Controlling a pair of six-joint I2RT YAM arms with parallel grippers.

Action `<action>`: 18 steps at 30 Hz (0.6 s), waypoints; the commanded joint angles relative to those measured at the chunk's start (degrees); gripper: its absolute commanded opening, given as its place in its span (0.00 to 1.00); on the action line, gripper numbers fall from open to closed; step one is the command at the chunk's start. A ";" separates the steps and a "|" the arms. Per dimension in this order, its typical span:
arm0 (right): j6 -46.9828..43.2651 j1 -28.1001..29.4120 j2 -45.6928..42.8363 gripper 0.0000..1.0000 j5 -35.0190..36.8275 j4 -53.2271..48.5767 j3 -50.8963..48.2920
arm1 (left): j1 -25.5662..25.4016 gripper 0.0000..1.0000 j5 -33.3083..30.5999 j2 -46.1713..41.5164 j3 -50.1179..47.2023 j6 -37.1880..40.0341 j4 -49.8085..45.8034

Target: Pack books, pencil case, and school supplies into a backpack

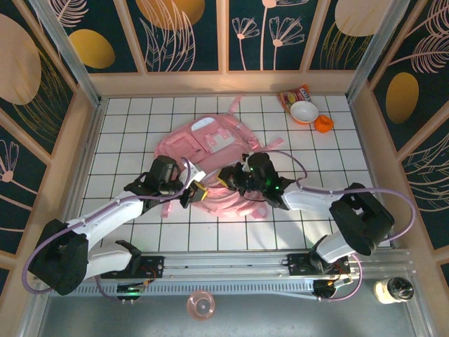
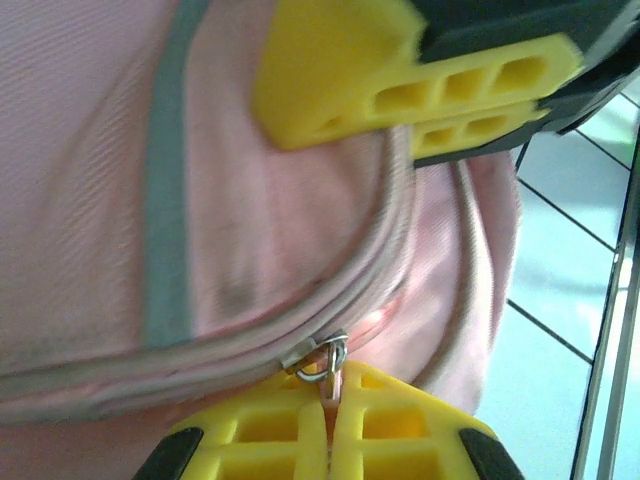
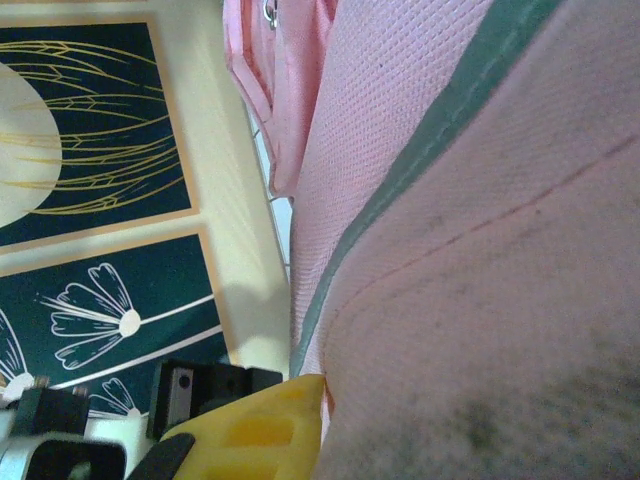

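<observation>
The pink backpack (image 1: pixel 210 149) lies flat in the middle of the tiled table. My left gripper (image 1: pixel 193 193) is at its near edge, and in the left wrist view this gripper (image 2: pixel 332 388) is shut on the zipper pull (image 2: pixel 326 362) of the closed zip. My right gripper (image 1: pixel 229 178) is at the same edge, just right of the left one. Its yellow fingers (image 2: pixel 430 85) sit pressed together on the pink fabric. In the right wrist view one yellow finger (image 3: pixel 262 425) presses against the backpack cloth (image 3: pixel 480 300). The books, pencil case and school supplies are hidden.
A white bowl (image 1: pixel 304 111), a red-orange snack packet (image 1: pixel 292 94) and a small orange object (image 1: pixel 323 124) sit at the back right. A pink cup (image 1: pixel 200 305) and a jar (image 1: pixel 393 289) stand below the arm rail. Wooden walls enclose the table.
</observation>
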 commanded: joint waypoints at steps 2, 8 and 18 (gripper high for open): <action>-2.15 0.80 3.97 0.00 2.09 3.76 5.65 | -3.49 0.05 3.96 -0.54 3.15 -3.97 4.16; -8.21 -1.38 3.98 0.00 -2.03 1.78 6.89 | -7.20 0.23 3.57 1.09 4.58 -5.60 7.50; -37.66 -9.64 -2.29 0.00 -22.09 -19.44 11.10 | -7.13 0.75 -12.98 -10.50 4.51 16.40 -1.29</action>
